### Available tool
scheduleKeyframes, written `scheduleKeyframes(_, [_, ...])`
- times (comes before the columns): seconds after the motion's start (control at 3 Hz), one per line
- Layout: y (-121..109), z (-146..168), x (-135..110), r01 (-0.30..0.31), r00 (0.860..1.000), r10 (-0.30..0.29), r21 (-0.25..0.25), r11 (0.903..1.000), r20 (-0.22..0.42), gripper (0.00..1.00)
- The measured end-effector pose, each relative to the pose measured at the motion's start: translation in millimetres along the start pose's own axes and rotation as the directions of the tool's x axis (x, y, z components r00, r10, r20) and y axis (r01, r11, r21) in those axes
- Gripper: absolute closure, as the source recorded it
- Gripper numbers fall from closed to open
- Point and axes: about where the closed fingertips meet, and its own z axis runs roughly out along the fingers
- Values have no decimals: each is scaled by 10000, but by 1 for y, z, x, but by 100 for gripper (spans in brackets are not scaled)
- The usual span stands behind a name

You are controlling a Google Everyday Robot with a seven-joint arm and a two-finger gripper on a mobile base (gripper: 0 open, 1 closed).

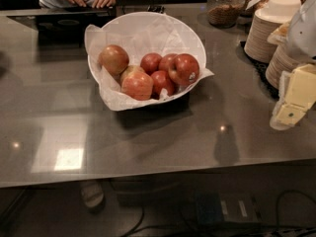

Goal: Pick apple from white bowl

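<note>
The gripper (295, 101) hangs at the right edge of the view, above the grey countertop (148, 137), well apart from the white bowl (148, 19). You cannot tell from this view whether it is spread or closed; it carries nothing visible.

The apple (185, 68), deep red and glossy with a small whitish sticker on its side, sits at the right of the heap, against the bowl's right wall. It touches two smaller red apples (162, 81) on its left. Paler yellow-orange apples (137, 84) lie further left.

Handling, as judged:
- Expect a firm, rounded, moderately heavy object. The skin is likely slick, so an off-centre grip may squirt it sideways.
- Take hold across the widest part, approaching from above. Its top is exposed.
- Place one contact on the side facing the bowl wall and the other in the gap beside its neighbours.
- Avoid catching the crinkled paper lining (106, 38), which could lift with the fruit.
- Apply moderate force; hard squeezing can bruise the flesh.
</note>
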Motion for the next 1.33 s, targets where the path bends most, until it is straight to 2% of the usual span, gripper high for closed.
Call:
scheduleKeyframes(0.67, [-9,3,-7,215,9996,-218,181,9996,159,0])
scheduleKeyframes(1.0, [-21,23,-32,806,9934,-808,65,9967,820,0])
scheduleKeyframes(1.33, [-21,24,-32,815,9932,-817,59,9967,835,0])
